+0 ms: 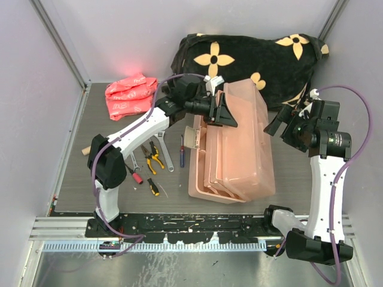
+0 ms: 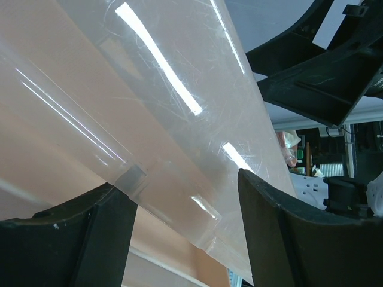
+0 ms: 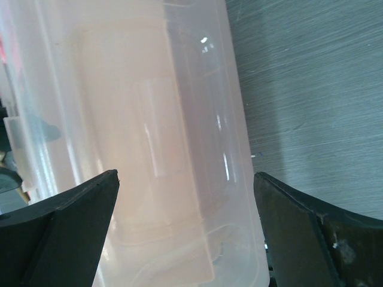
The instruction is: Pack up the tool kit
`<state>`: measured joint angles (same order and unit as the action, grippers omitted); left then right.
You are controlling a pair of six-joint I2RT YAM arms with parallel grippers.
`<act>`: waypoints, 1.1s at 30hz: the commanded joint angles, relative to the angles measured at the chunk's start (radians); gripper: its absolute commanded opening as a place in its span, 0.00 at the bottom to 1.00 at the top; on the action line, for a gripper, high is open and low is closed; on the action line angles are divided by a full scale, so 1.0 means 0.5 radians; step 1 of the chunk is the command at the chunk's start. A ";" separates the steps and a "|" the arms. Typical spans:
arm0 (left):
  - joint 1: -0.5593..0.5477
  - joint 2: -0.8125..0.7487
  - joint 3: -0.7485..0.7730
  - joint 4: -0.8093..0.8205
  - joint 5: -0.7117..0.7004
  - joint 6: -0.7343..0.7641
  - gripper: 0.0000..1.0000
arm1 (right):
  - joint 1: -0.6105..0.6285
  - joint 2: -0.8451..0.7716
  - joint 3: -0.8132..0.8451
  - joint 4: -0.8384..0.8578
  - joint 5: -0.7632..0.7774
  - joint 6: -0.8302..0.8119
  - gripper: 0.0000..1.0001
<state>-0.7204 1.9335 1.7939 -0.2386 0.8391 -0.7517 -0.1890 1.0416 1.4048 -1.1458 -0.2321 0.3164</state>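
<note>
The toolbox [image 1: 239,149] sits in the middle of the table [image 1: 72,179], its long side running away from us. The tools lie loose to its left: orange-handled pliers [image 1: 154,156], a wrench [image 1: 166,154] and a blue screwdriver [image 1: 182,150] among them. None of them is in the box yet, so we judge the packing barely begun and the step in hand to be getting the box opened up.

The left end effector [image 1: 224,110] is at the far left corner of the box. In its wrist view the fingers stand apart with a clear plastic panel [image 2: 149,89] running between them, so it is part open, holding the panel. The right end effector [image 1: 281,127] hovers just beside the right wall, spread wide and empty.

To do this well, we want the left fingers squarely across the panel's edge, since the plastic looks slick and thin and could slip out of a corner pinch. We should swing the panel along its hinge arc rather than pull straight. The right arm can brace the wall so the light box does not slide. We cannot tell whether a latch holds it.
</note>
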 commanded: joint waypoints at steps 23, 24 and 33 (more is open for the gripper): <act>-0.044 -0.121 0.228 0.087 0.030 -0.052 0.70 | 0.007 -0.117 0.048 0.123 -0.421 0.011 1.00; -0.043 -0.127 0.231 0.097 0.034 -0.061 0.70 | 0.008 -0.119 0.043 0.126 -0.421 0.012 1.00; -0.064 -0.154 0.231 0.183 0.082 -0.126 0.73 | 0.009 -0.117 0.031 0.135 -0.422 0.009 1.00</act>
<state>-0.7395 1.9388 1.8454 -0.2504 0.8310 -0.7963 -0.1890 0.9932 1.4097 -1.1282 -0.4248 0.3206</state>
